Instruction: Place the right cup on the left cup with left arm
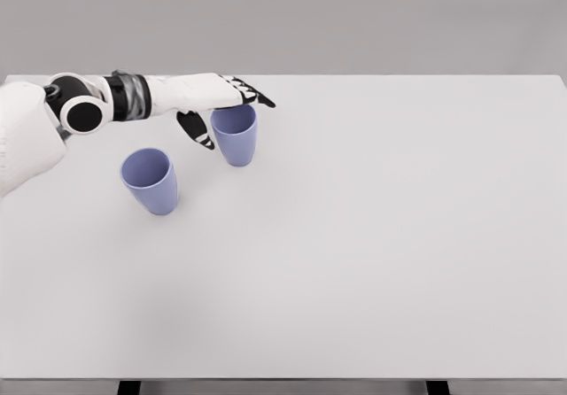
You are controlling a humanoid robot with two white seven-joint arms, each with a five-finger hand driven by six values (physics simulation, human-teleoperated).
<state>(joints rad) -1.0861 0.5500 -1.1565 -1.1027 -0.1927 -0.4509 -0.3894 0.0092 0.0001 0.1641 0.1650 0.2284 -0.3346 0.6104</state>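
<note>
- The left arm (pixel 106 101) is reaching in from the picture's left edge and stretching across the far left part of the white table (pixel 372 253).
- The left hand (pixel 217 103) is sitting at the right cup (pixel 236 136), with the palm over the cup's far rim and partly covering it.
- The dark-tipped fingers (pixel 257 96) are pointing out past the cup's right side, while the thumb (pixel 196 129) is hanging down just beside the cup's left wall.
- The hand is looking loosely spread around the cup's mouth; whether the fingers and thumb are actually pressing on the cup cannot be told from this view.
- The right cup, a lavender-blue tumbler, is standing upright on the table with its open mouth facing up.
- The left cup (pixel 151 181), the same colour and shape, is standing upright nearer the camera and to the left, apart from the other cup and from the hand.
- The forearm is passing above and behind the left cup without touching it.
- Both cups are casting only faint shadows on the tabletop, and a plain grey wall (pixel 354 19) is running behind the table.
</note>
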